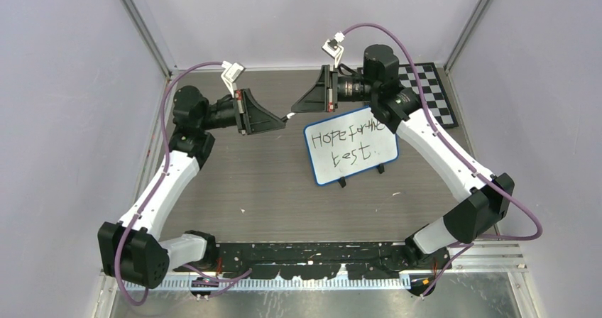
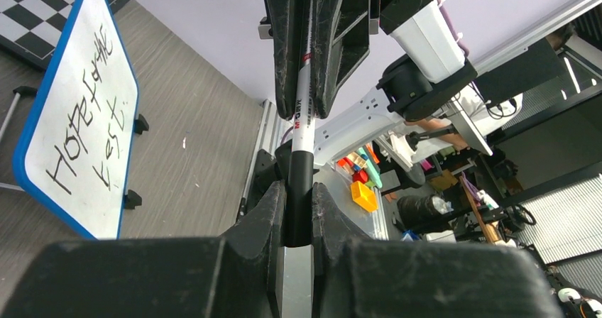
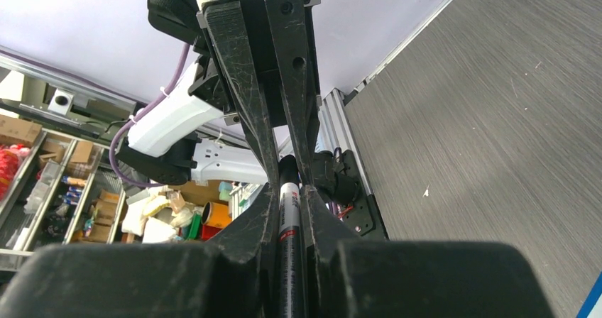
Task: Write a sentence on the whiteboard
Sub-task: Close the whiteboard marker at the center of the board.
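Okay, whiteboard (image 1: 351, 144) stands right of centre on the table (image 1: 234, 190), propped at a tilt, with a sentence on it. Treat it as light, stiff, slick-faced and easy to tip. Take it by the blue rim, never the inked face. Just left of it, your left gripper (image 2: 299, 197) and right gripper (image 3: 289, 197) each pinch one marker (image 2: 302, 130) between them.
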Controlling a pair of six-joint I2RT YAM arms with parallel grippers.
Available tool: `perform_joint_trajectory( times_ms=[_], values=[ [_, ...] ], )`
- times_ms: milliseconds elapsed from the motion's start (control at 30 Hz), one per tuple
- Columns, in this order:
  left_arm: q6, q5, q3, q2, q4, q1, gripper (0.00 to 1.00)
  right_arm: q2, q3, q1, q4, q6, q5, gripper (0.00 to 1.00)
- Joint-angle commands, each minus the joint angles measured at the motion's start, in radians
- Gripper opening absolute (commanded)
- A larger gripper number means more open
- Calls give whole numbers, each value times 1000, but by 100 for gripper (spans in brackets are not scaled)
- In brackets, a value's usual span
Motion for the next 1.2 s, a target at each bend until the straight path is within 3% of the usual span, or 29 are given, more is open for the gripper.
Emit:
perform_joint_trajectory(
  times_ms=[0, 667, 967, 1067, 1167],
  values=[
    [42, -83, 49, 15, -56, -61, 0, -19, -6, 89, 51, 13, -10, 0],
    [89, -102, 78, 22, -129, -62, 0, -14, -47, 107, 101, 83, 21, 0],
    [373, -174, 173, 1, -498, -63, 1, -13, -38, 108, 72, 71, 30, 0],
    [445, -174, 206, -12, -579, -62, 13, -15, -35, 92, 63, 64, 30, 0],
    [567, -176, 244, -36, -693, -62, 33, -22, -29, 58, 62, 69, 32, 0]
  ],
)
